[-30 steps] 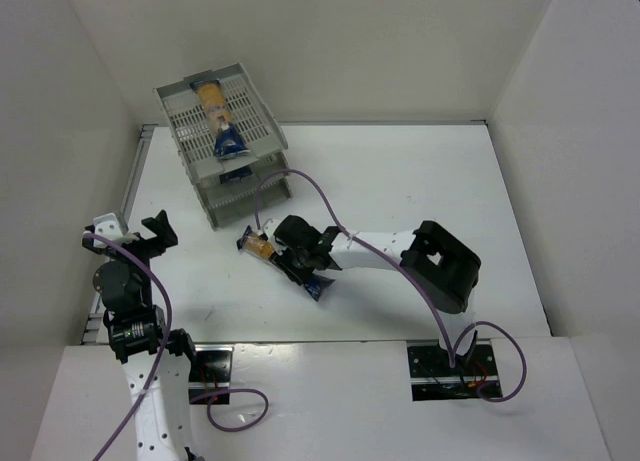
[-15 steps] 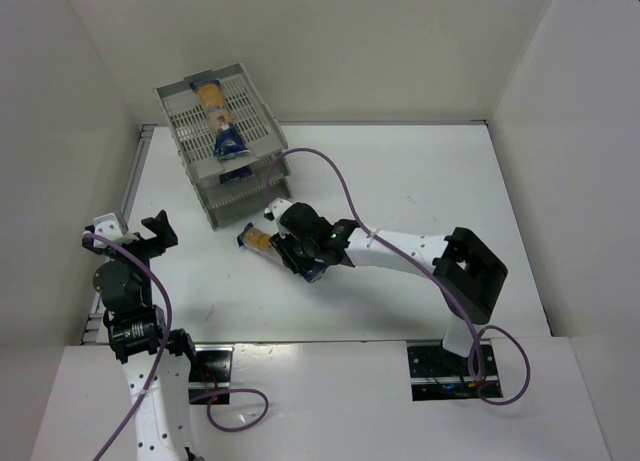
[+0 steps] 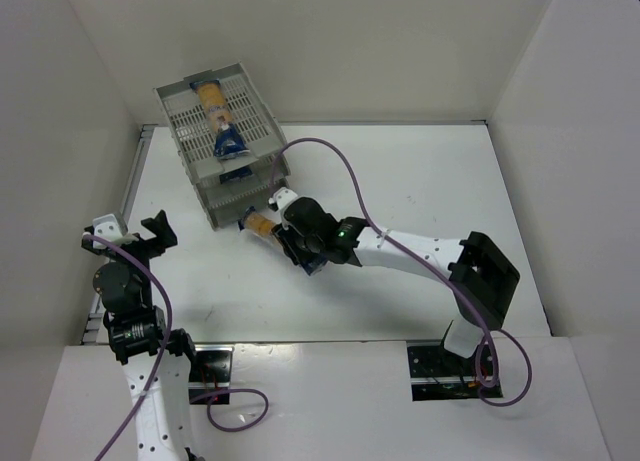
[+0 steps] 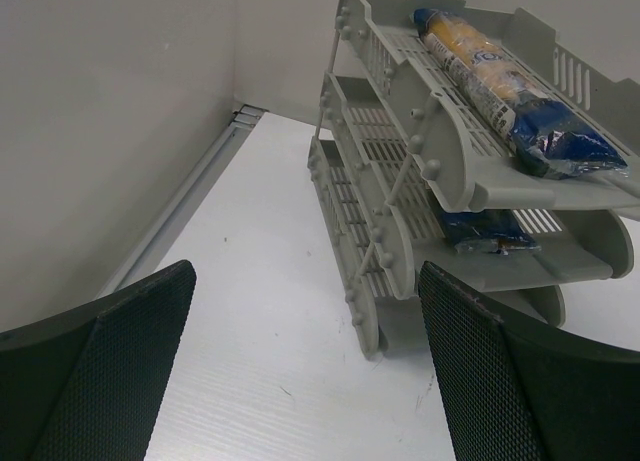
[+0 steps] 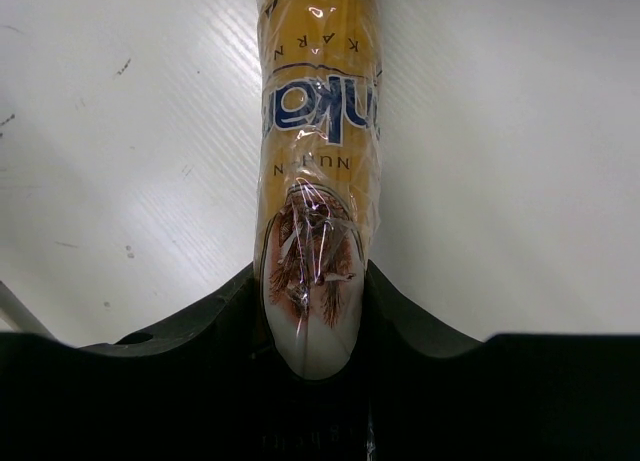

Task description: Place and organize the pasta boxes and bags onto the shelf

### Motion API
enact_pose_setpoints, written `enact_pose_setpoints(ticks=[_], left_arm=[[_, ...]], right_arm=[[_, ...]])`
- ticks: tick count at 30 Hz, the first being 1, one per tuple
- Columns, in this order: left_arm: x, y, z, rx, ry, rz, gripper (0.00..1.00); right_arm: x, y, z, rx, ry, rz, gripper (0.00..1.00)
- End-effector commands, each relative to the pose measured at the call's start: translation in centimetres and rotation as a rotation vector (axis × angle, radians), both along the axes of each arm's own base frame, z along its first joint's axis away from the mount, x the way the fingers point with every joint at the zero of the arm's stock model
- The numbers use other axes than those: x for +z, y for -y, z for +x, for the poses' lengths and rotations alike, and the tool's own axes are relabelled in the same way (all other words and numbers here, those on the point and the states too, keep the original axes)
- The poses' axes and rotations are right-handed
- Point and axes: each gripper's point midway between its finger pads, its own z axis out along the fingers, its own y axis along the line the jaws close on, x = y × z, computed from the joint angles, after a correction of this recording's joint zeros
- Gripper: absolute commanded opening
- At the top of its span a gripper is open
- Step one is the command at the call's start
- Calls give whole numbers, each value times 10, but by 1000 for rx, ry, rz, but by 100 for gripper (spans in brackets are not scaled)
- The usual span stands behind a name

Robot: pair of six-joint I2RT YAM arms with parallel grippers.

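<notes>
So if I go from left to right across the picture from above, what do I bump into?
You'd meet the left gripper → the shelf → the right gripper clamping a pasta bag → the right arm's black elbow.

White table (image 3: 430, 181), faint scuff marks. Standing directly on it: light grey three-tier shelf (image 3: 185, 131), far-left corner, askew to edges.
</notes>
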Motion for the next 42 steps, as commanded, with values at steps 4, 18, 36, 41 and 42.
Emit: enact_pose_setpoints(ticks=[4, 18, 36, 41, 42], left_arm=[[11, -5, -3, 22, 36, 32, 99], [11, -7, -4, 31, 36, 32, 99], [11, -9, -4, 41, 36, 33, 99], [11, -7, -4, 31, 35, 34, 99], [11, -7, -4, 31, 35, 34, 99]], right_arm=[[92, -35, 35, -95, 162, 291, 0], [75, -71, 97, -188, 244, 290, 0], [36, -81, 97, -95, 225, 184, 94], [22, -45, 57, 212, 261, 2, 27], [13, -45, 36, 344, 216, -9, 15]])
